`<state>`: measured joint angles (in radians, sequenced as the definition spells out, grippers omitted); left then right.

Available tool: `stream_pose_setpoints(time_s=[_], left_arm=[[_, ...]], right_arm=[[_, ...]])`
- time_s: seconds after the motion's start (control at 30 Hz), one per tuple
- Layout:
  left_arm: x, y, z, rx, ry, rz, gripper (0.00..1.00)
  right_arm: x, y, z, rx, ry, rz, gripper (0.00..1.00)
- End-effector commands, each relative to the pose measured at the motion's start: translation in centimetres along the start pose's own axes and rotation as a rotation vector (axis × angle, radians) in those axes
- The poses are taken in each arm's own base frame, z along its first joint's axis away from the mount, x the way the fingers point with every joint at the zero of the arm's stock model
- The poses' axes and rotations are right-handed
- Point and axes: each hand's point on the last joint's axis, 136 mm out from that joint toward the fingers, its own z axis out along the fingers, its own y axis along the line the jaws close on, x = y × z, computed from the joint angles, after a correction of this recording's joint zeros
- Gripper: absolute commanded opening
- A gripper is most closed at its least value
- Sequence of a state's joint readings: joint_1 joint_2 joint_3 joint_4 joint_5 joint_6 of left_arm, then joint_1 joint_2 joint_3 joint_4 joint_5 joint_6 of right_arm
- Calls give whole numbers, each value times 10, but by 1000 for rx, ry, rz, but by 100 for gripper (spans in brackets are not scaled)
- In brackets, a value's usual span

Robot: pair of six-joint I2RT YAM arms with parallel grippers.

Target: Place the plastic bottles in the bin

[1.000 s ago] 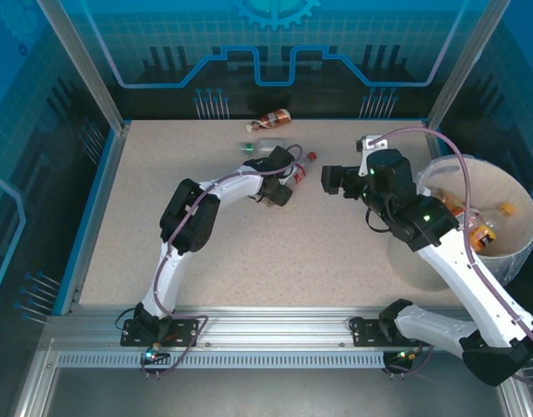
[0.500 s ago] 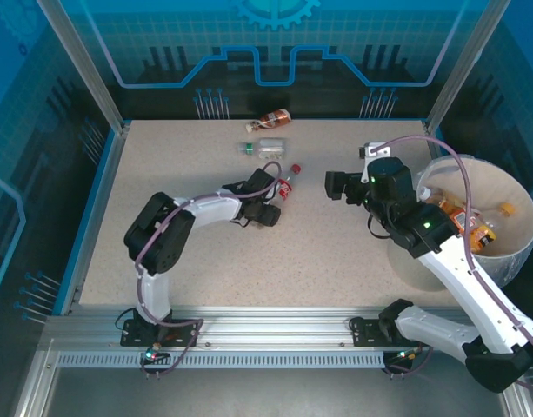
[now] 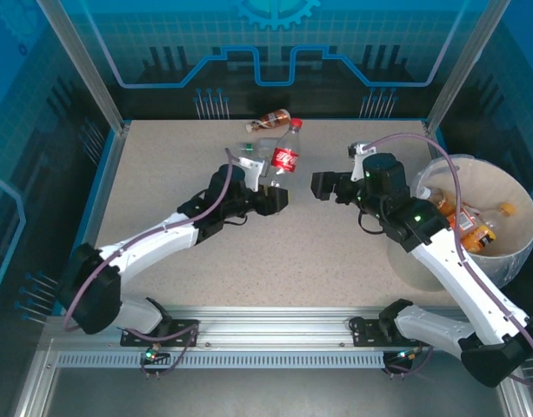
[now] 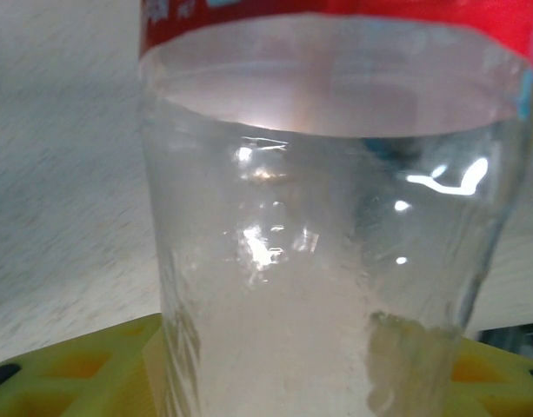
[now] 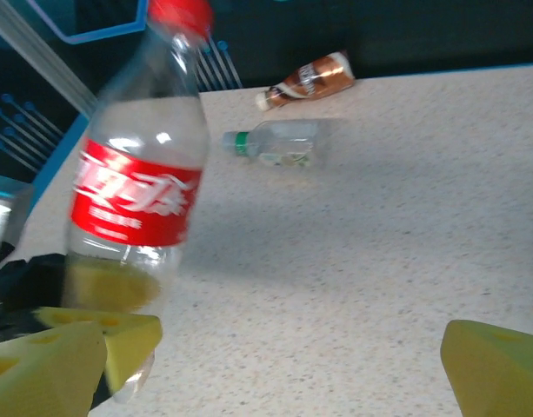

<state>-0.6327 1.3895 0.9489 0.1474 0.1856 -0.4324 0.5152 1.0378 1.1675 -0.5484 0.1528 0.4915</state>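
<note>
Clasping red-labelled bottle [image 3: 286, 156] base, left tool [image 3: 276, 185] outstretched.

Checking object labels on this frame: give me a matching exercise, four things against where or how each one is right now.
Things:
1. red-label bottle
2. brown-label bottle
3. bin
4. right gripper

States:
A. open, holding nothing
B. lying at the far edge of the table
C. gripped low down by the left gripper
D. on the right, with bottles inside

Pairs: 1-C, 2-B, 3-D, 4-A

Near table [image 3: 301, 269] bare; bottles [image 3: 271, 117] lie along far edge.
</note>
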Motion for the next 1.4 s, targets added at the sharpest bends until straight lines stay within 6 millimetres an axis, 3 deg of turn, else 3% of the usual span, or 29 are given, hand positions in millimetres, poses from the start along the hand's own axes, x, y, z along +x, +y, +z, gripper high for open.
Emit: stream_pose_setpoints(time_s=[0.0,0.23,0.4,0.53,0.8,0.9,1.17,1.37], left_arm=[[-14,-43,-13,196,-51,-10,43],[-19,-82,-27,383,-50,-4,43],[-14,-102,-28,466,-29,29,43],[-11,-112,-28,518,-21,43,43],[-6,-117,-25,550,-12,51,43],[-6,-117,-23,552,-12,45,43],[-4,-118,-21,564,2,49,44],[1,-114,-18,537,34,43,58]], right_arm=[[-21,32,-8,-183,-36,54,100],[-36,78,-24,-453,-82,34,100],[-43,84,-22,-475,-101,17,100],[-47,73,-11,-401,-107,39,100],[-62,83,-7,-445,-142,59,99],[-61,87,-7,-463,-128,63,83],[-54,78,0,-405,-87,63,62],[-58,68,-1,-349,-110,59,48]])
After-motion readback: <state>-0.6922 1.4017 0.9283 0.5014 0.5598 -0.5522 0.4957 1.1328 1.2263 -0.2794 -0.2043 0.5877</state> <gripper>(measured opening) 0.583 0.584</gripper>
